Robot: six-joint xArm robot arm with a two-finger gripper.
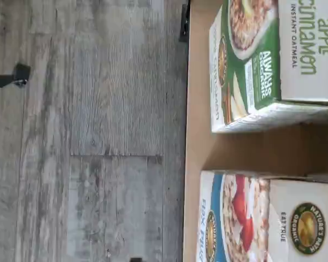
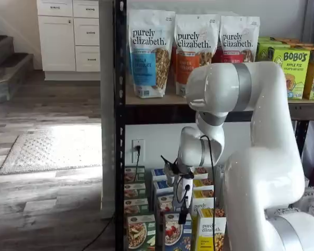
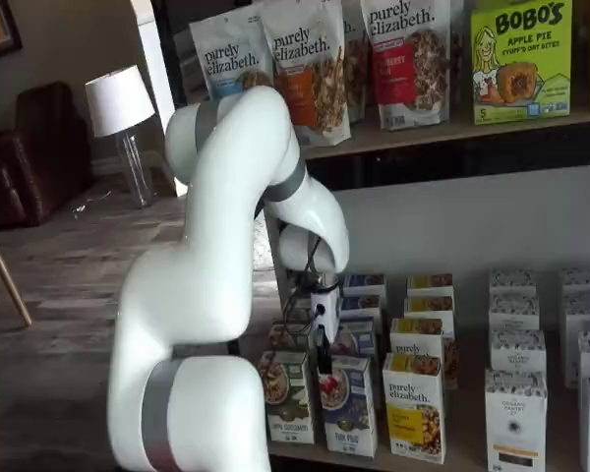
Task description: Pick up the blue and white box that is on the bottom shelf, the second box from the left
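While the white arm fills much of both shelf views, the black rack is seen behind it, its upper board carrying three "purely elizabeth" pouches and green Bobo's boxes. Rows of small boxes are carried on the bottom shelf. At the front row a green box is placed at the left end, the blue and white box just beside it, and a yellow box on the far side of that. The blue and white box is stood upright, untouched. The hand is held just in front of this box; its black fingers are seen side-on, so whether a gap lies between them cannot be told. From the wrist view, the green box and the blue and white box are shown apart on the tan board.
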